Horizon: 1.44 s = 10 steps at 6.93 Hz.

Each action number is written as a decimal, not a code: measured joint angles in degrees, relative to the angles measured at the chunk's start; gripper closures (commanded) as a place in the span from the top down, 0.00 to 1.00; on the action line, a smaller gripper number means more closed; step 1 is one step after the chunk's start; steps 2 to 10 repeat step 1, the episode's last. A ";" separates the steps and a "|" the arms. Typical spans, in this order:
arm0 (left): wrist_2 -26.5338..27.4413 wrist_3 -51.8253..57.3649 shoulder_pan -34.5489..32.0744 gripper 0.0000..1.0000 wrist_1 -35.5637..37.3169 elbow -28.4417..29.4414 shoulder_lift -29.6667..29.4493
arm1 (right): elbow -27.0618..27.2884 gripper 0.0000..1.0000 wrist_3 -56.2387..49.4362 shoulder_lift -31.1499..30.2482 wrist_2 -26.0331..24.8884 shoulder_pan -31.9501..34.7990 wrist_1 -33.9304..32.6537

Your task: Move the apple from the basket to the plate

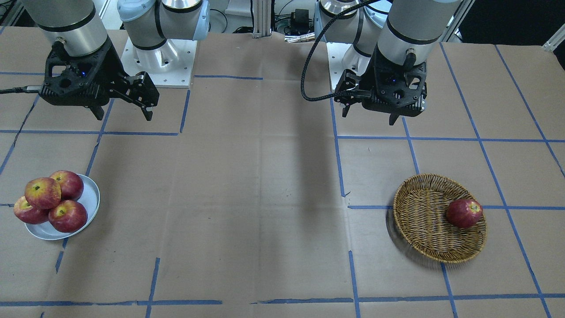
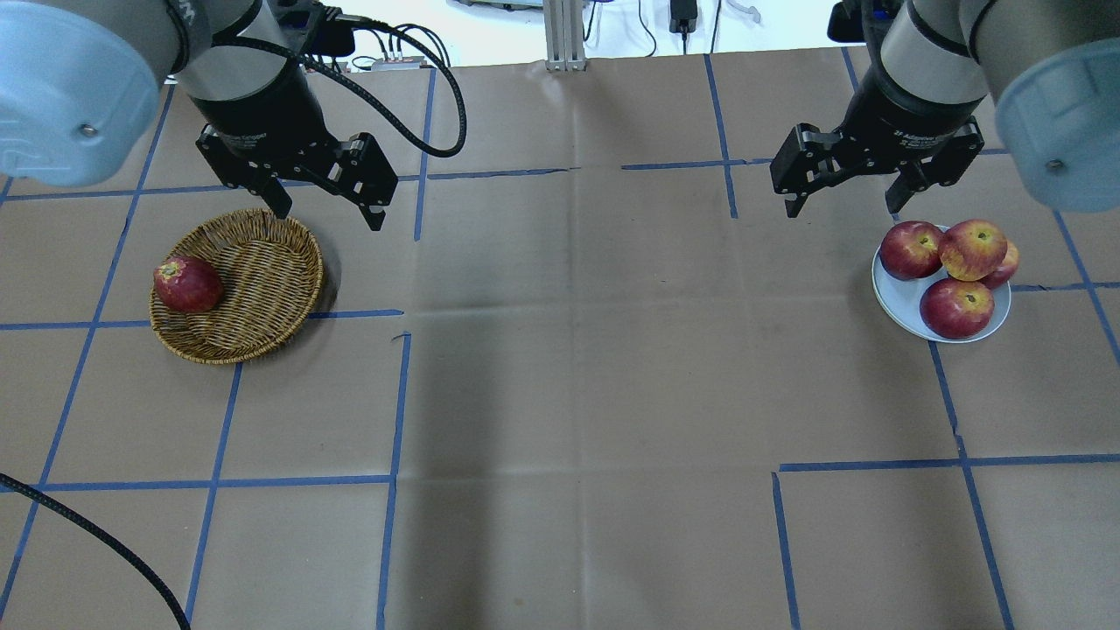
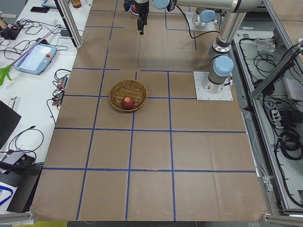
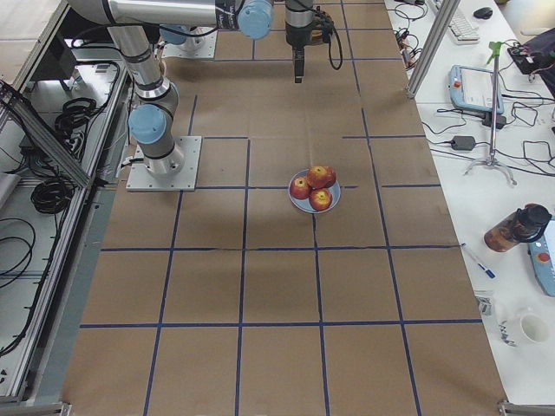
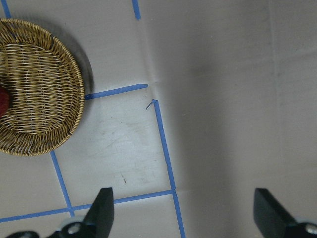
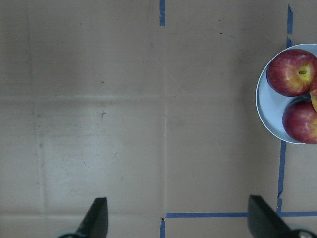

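Red-and-yellow streaked apple [image 2: 972, 248]: atop three darker apples on plate [image 2: 897, 299]; transfer judged complete. Dark-red apple [image 2: 186, 284] lies in wicker basket [image 2: 262, 271]. Left hand [image 2: 328, 214], right hand [image 2: 842, 208]: fingers apart, empty, above bench [image 2: 569, 350].

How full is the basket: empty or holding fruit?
Not empty. One dark red apple lies inside the basket, against its wall at the overhead view's left; the rest of the weave is bare.
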 measured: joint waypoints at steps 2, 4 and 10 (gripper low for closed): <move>-0.02 -0.01 0.00 0.99 -0.02 -0.01 0.09 | -0.03 1.00 -0.03 -0.02 -0.02 0.00 0.01; -0.02 -0.01 0.00 0.99 -0.02 -0.01 0.09 | -0.03 1.00 -0.03 -0.02 -0.02 0.00 0.01; -0.02 -0.01 0.00 0.99 -0.02 -0.01 0.09 | -0.03 1.00 -0.03 -0.02 -0.02 0.00 0.01</move>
